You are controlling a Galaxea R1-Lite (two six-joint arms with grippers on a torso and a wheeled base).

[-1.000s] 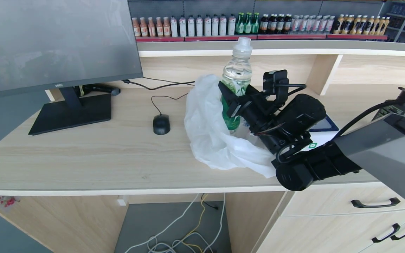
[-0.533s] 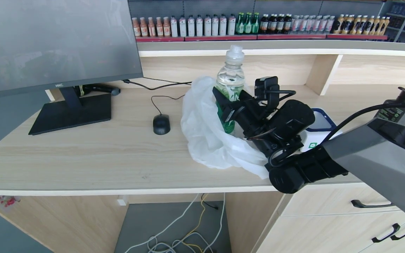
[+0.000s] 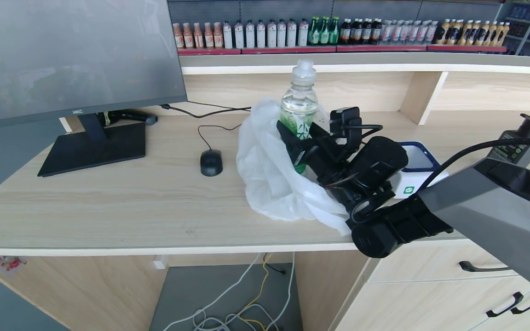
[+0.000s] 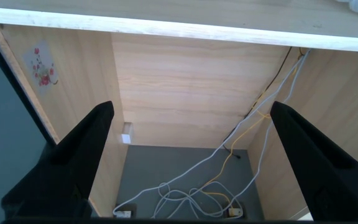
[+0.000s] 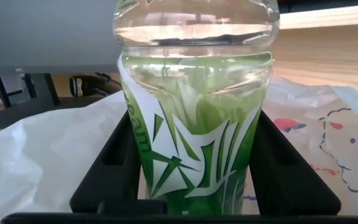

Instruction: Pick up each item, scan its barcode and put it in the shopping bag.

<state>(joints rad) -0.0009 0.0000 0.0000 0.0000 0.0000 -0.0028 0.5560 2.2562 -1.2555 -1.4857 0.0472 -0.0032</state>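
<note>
The right gripper [image 3: 298, 140] has its fingers tight on the upright bottle [image 3: 298, 99], directly over the mouth of the shopping bag [image 3: 269, 179]; the fingers of the left gripper [image 4: 191, 109] are apart.

Right arm stretches in from the near right, right gripper [image 3: 295, 138] with jaws clamped on the upright bottle [image 3: 298, 99]; left gripper [image 4: 191, 155] sits above the surface, jaws wide apart

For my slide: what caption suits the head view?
Right hand holds the bottle upright at the bag on the counter.
</note>
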